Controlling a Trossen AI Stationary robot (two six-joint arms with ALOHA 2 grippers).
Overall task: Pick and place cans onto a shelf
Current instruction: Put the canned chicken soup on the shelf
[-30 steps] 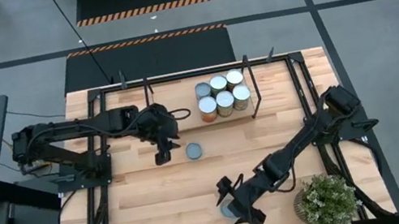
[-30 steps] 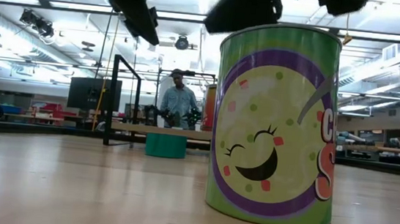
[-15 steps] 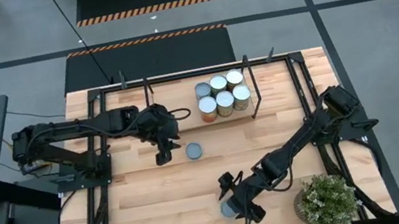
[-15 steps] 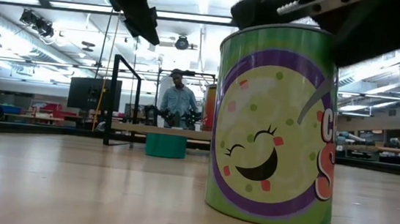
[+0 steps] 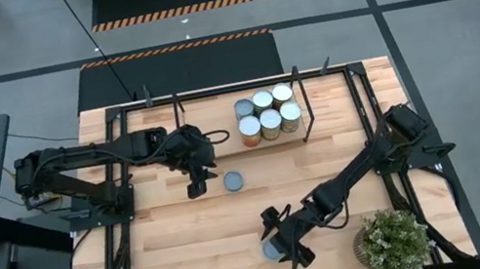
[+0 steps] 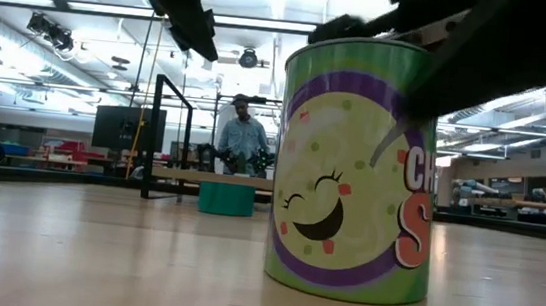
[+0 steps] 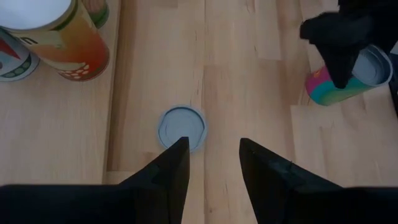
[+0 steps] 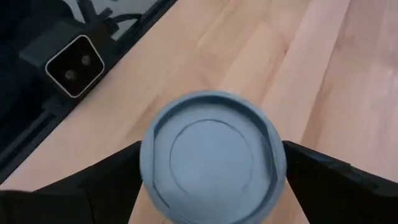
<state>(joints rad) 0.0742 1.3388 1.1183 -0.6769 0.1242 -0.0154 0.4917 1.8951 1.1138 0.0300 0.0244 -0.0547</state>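
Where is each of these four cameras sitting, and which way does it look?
High: overhead, facing straight down; both arms, shelf.
Low: tabletop level, facing the room; green can, a person beyond.
Left wrist: past the left gripper onto a grey-topped can.
Right wrist: right gripper straddling the green can's top.
Low and right wrist views share that can.

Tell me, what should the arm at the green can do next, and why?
Probably close its fingers. The right gripper sits open with a finger on each side of the green can, which stands on the table, not the shelf.
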